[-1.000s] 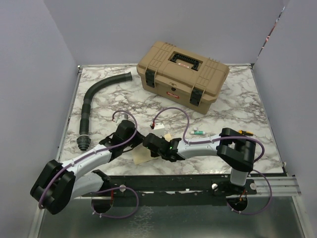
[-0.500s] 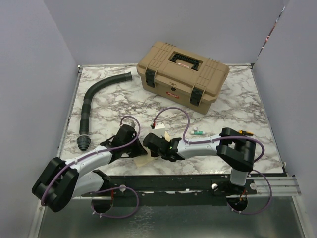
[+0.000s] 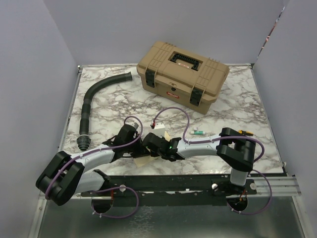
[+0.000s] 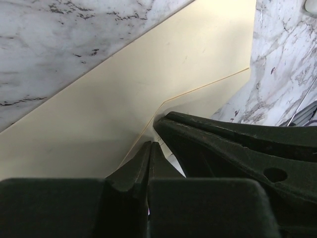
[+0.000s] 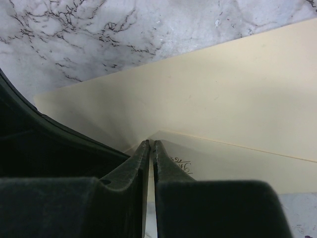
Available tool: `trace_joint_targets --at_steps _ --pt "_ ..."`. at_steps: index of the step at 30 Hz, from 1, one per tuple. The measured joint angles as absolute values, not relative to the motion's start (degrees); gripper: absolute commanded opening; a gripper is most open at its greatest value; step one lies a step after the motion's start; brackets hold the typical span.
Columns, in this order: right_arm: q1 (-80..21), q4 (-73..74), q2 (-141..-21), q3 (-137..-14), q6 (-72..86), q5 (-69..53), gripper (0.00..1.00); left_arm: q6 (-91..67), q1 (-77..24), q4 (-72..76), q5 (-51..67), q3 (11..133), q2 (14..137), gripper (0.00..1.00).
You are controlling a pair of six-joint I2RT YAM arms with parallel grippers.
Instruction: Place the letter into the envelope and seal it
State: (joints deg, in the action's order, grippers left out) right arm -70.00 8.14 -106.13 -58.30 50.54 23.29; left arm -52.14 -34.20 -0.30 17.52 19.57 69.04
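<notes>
The pale yellow envelope [image 3: 144,159] lies flat near the table's front edge, mostly hidden under both grippers. It fills the left wrist view [image 4: 99,109] and the right wrist view [image 5: 223,84]. A flap-like sheet with an obtuse tip [image 4: 213,96] lies on it. My left gripper [image 4: 151,145] is shut, its tips at that sheet's edge. My right gripper [image 5: 150,144] is shut beside the tip [image 5: 237,158], next to a small curly print [image 5: 181,163]. In the top view the left gripper [image 3: 137,148] and right gripper [image 3: 146,148] almost touch. I cannot make out the letter as a separate sheet.
A tan toolbox [image 3: 183,74] stands at the back. A black ribbed hose [image 3: 91,106] curves along the left. A small green and white item [image 3: 198,132] lies behind the right arm. The table's front edge [image 3: 173,171] is just below the envelope.
My left gripper has moved right and forward over the envelope, up against the right gripper. The right gripper has stayed almost in place.
</notes>
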Motion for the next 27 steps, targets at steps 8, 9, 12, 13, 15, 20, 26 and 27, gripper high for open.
trace_joint_targets --at_steps 8,9,12,13,15,20,26,27 --pt "-69.9 10.6 -103.8 -58.5 50.3 22.9 0.2 -52.6 -34.4 0.0 15.9 19.2 68.7 0.0" --pt "-70.0 12.4 -103.6 -59.0 50.0 22.8 0.2 -52.6 -34.4 0.1 15.8 19.3 68.8 0.0" --pt "-70.1 19.0 -103.4 -61.1 48.8 22.7 0.22 -52.6 -34.4 0.5 15.8 19.9 70.0 0.0" --pt "-70.1 20.9 -103.3 -61.7 48.4 22.7 0.22 -52.6 -34.4 0.8 15.8 20.2 70.5 0.0" --pt "-70.1 24.1 -103.1 -62.3 47.9 22.6 0.22 -52.6 -34.4 1.4 15.8 20.6 71.4 0.0" --pt "-70.0 27.3 -103.1 -63.0 47.9 22.2 0.22 -52.7 -34.4 2.8 15.8 20.8 72.4 0.0" --pt "-69.7 27.4 -103.2 -63.3 47.1 22.2 0.2 -52.9 -34.5 4.7 15.7 20.8 73.4 0.0" --pt "-69.7 27.2 -103.2 -63.3 46.5 22.2 0.2 -52.9 -34.5 4.8 15.7 20.8 73.5 0.0"
